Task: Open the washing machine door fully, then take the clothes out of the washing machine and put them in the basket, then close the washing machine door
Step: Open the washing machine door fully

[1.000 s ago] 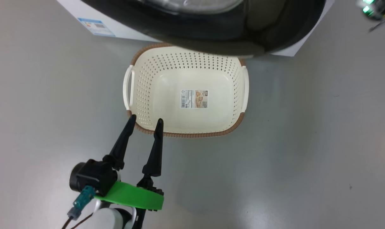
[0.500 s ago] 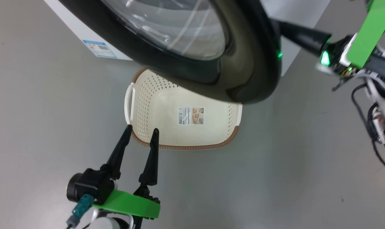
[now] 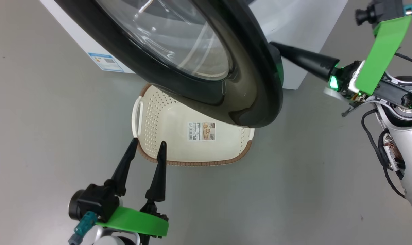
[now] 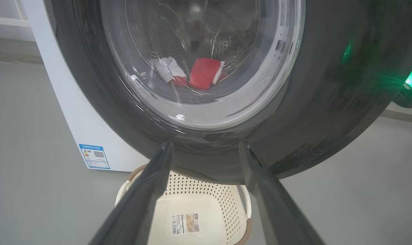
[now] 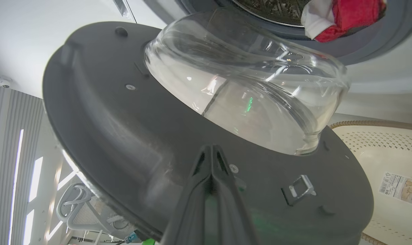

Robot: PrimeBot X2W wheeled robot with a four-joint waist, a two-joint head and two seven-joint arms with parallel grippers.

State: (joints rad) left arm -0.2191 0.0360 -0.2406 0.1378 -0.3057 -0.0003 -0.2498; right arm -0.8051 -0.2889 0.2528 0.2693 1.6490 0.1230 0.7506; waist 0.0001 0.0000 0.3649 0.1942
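Right gripper [image 5: 211,148], pinched together, sits behind the washing machine door [image 5: 117,129]; left gripper [image 3: 148,142] spread.

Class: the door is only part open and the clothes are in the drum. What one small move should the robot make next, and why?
Probably push the washing machine door further open with the right gripper. Its shut tips sit at the door's inner face, the door hangs over the empty basket, and the clothes lie in the drum behind it.
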